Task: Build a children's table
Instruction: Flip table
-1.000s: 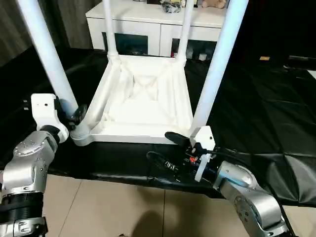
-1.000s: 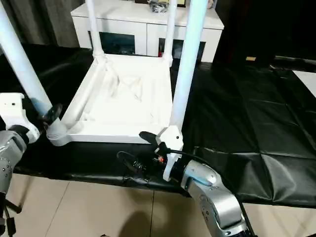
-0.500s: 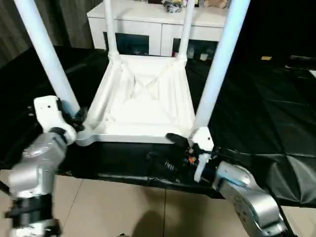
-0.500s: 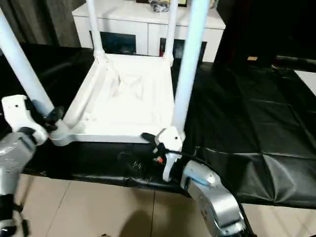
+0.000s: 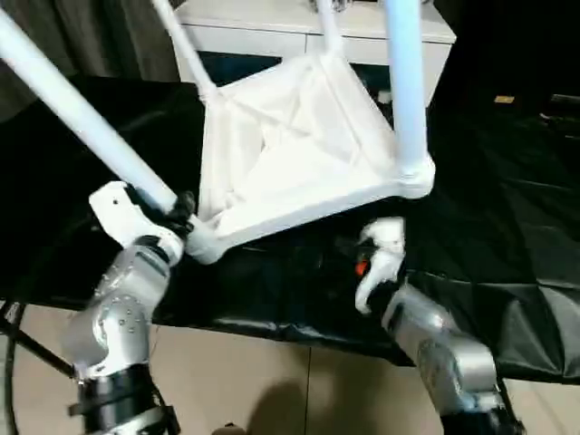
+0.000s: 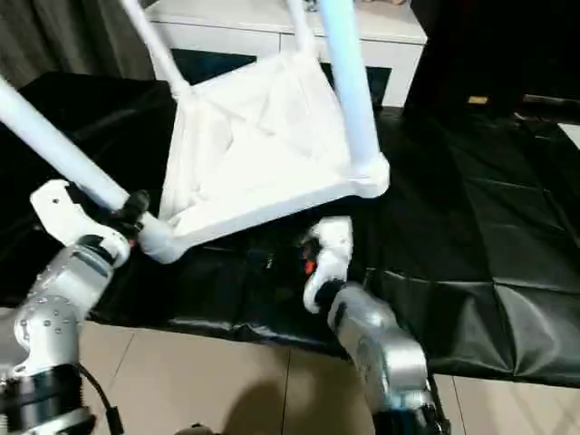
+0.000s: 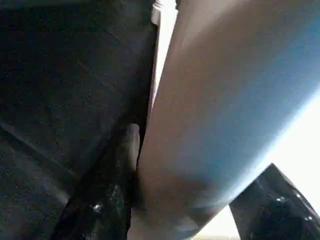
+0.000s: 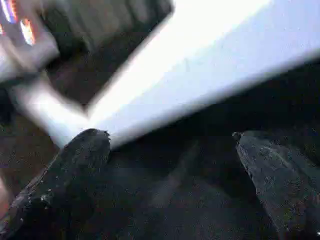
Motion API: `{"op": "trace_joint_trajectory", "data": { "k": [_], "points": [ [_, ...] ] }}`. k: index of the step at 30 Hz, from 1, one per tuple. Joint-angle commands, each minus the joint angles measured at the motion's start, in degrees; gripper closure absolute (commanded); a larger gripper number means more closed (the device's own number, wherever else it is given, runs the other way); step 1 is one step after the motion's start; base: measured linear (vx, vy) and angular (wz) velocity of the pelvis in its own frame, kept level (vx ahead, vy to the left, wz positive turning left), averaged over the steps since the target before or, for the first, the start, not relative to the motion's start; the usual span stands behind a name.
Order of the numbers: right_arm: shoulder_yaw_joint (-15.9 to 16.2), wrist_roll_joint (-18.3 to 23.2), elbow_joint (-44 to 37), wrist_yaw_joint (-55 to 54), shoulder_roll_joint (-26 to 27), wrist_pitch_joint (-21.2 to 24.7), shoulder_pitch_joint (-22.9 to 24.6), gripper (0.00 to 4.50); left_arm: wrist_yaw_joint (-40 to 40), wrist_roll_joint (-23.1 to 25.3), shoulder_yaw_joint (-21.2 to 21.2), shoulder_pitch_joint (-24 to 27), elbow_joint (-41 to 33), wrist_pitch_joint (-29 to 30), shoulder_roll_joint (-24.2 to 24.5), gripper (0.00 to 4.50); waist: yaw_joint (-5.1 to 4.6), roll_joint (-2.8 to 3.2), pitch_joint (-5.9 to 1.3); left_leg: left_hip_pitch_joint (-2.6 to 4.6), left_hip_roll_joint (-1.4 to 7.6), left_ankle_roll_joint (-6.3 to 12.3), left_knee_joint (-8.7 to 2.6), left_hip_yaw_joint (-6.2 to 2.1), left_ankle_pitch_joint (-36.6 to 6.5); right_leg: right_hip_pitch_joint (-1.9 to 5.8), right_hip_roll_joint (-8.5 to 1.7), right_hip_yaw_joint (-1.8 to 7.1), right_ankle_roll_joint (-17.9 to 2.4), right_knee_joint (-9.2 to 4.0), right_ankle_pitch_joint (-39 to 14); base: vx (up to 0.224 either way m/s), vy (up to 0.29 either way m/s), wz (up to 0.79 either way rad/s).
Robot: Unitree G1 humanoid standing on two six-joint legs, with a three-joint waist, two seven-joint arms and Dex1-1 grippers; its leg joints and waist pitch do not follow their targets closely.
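Observation:
The children's table is upside down on the black cloth, tilted, with its white legs pointing up. My left gripper is shut on the base of the near-left leg, which leans to the left. In the left wrist view that leg sits between the two black fingers. My right gripper is open under the raised near edge of the table top, its fingers wide apart with nothing between them. Its white wrist block sits just below the near-right corner and leg.
A black cloth covers the work surface and hangs over its front edge. Behind the table stands a white cabinet with dark glass doors. Beige floor tiles lie in front, between my forearms.
The table has tilted and turned: its near-right corner has risen and the near-left leg leans further left. My left gripper has closed on that leg. My right gripper stays open, now under the raised edge.

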Motion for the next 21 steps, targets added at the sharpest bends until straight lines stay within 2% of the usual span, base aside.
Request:
{"op": "trace_joint_trajectory", "data": {
  "k": [1, 2, 4, 6, 7, 9, 10, 12, 13, 15, 16, 17, 18, 19, 21],
  "points": [
    [-1.9, 3.5, 1.6, -0.4, 0.8, 1.5, -0.9, 0.00, -0.2, -4.5, -0.2, -0.7, -1.3, 0.3, -2.1, 2.24, -0.06, 0.14, -3.49, 1.13, 4.38, 1.43, -4.15, -1.92, -6.8, 2.37, -6.44, 4.17, -9.2, -3.91, 5.5, 0.000, 0.000, 0.00],
    [-3.4, 5.8, 4.2, 0.2, 2.6, 1.1, -2.7, 0.00, 0.2, -4.7, -0.1, -0.7, -1.1, 0.1, -2.7, 2.24, -0.12, 0.23, -3.43, 1.07, 4.37, 1.13, -4.19, -1.87, -7.0, 2.28, -6.47, 4.19, -9.1, -4.00, 5.1, 0.000, 0.000, 0.00],
    [-5.1, 7.6, 7.0, -0.4, 4.4, 0.6, -4.6, 0.00, 0.4, -4.7, -0.1, -0.7, -1.1, 0.2, -2.9, 2.24, -0.09, 0.37, -3.60, 1.06, 4.36, 0.73, -4.11, -1.91, -6.1, 2.33, -6.50, 4.15, -9.1, -3.86, 5.9, 0.000, 0.000, 0.00],
    [-6.9, 7.6, 10.8, -2.8, 5.9, -1.0, -7.1, 0.00, 0.7, -4.9, 0.1, -0.7, -1.3, 0.3, -3.3, 2.24, 0.00, 0.22, -3.86, 1.13, 4.35, 0.59, -3.91, -1.85, -3.5, 2.24, -6.39, 4.08, -9.2, -3.35, 9.7, 0.000, 0.000, 0.00],
    [-7.4, 7.2, 12.1, -3.8, 6.2, -1.6, -7.9, 0.00, 0.7, -4.9, 0.1, -0.7, -1.4, 0.5, -3.3, 2.24, -0.04, 0.21, -3.86, 1.10, 4.21, 0.56, -3.91, -1.77, -3.3, 2.31, -6.34, 3.98, -9.3, -3.41, 9.9, 0.000, 0.000, 0.00],
    [-10.7, 7.4, 18.1, -8.2, 7.8, -4.2, -11.7, 0.00, 0.9, -5.1, 0.4, -0.7, -1.7, 0.7, -3.6, 2.24, -0.18, 0.26, -3.85, 1.04, 4.22, -0.03, -4.06, -1.77, -3.6, 2.34, -6.54, 3.90, -9.4, -3.29, 9.0, 0.000, 0.000, 0.00],
    [-12.9, 7.7, 21.8, -10.5, 8.6, -5.7, -14.1, 0.00, 1.2, -5.2, 0.6, -0.6, -2.0, 0.9, -3.8, 2.24, -0.29, -0.06, -3.82, 1.18, 4.21, -0.32, -4.05, -1.62, -4.2, 2.34, -6.47, 3.92, -9.3, -3.42, 7.9, 0.000, 0.000, 0.00],
    [-14.6, 8.2, 26.0, -12.0, 8.9, -7.6, -16.8, 0.00, 1.5, -5.5, 1.0, -0.5, -2.3, 1.0, -4.3, 2.24, -0.22, 0.06, -3.90, 1.38, 4.18, -0.70, -3.88, -1.35, -4.0, 2.13, -6.30, 3.95, -9.1, -3.34, 8.0, 0.000, 0.000, 0.00],
    [-15.2, 8.2, 28.5, -12.3, 8.8, -8.8, -18.5, 0.00, 1.3, -5.3, 0.8, -0.3, -2.5, 1.2, -4.1, 2.24, -0.21, 0.00, -3.85, 1.02, 4.04, -0.36, -3.90, -1.38, -3.4, 2.37, -6.40, 3.92, -8.7, -3.25, 9.0, 0.000, 0.000, 0.00],
    [-15.2, 8.2, 28.5, -12.3, 8.8, -8.8, -18.5, 0.00, 1.3, -5.3, 0.8, -0.3, -2.5, 1.2, -4.1, 2.24, -0.15, 0.01, -3.93, 1.04, 3.96, 0.23, -3.73, -1.29, -2.6, 2.38, -6.39, 3.96, -8.0, -3.21, 9.8, 0.000, 0.000, 0.00],
    [-16.4, 9.0, 32.9, -12.1, 8.4, -10.9, -21.8, 0.00, 1.3, -5.4, 0.6, -0.1, -2.9, 1.4, -4.1, 2.24, -0.17, -0.45, -3.94, 1.02, 3.99, 0.54, -3.72, -1.24, -2.3, 2.44, -6.39, 3.98, -7.8, -3.22, 10.3, 0.000, 0.000, 0.00],
    [-16.9, 9.3, 34.3, -12.0, 8.4, -11.7, -22.9, 0.00, 1.3, -5.5, 0.5, 0.0, -3.0, 1.5, -4.2, 2.24, -0.12, -0.12, -4.03, 1.11, 3.99, 0.77, -3.70, -1.23, -2.8, 2.35, -6.53, 3.85, -8.4, -3.15, 9.7, 0.000, 0.000, 0.00],
    [-17.8, 9.9, 36.2, -11.9, 8.2, -12.7, -24.6, 0.00, 1.4, -5.7, 0.6, 0.1, -3.2, 1.5, -4.3, 2.24, -0.14, -0.30, -3.88, 1.01, 4.02, 0.98, -3.71, -1.16, -3.0, 2.32, -6.43, 3.93, -8.3, -3.22, 9.1, 0.000, 0.000, 0.00],
    [-18.5, 10.1, 38.4, -11.8, 8.0, -13.6, -26.3, 0.00, 1.4, -5.7, 0.6, 0.1, -3.3, 1.6, -4.5, 2.24, -0.23, -0.23, -4.10, 1.08, 3.99, 1.05, -3.63, -1.18, -2.7, 2.35, -6.42, 3.82, -8.7, -3.01, 9.1, 0.000, 0.000, 0.00],
    [-19.1, 10.1, 40.0, -11.8, 7.8, -14.3, -27.6, 0.00, 1.5, -5.8, 0.6, 0.2, -3.4, 1.6, -4.5, 2.24, -0.13, -0.27, -4.01, 0.98, 4.00, 1.68, -3.53, -1.10, -1.8, 2.28, -6.38, 3.85, -8.8, -3.00, 9.8, 0.000, 0.000, 0.00]
  ]
}}
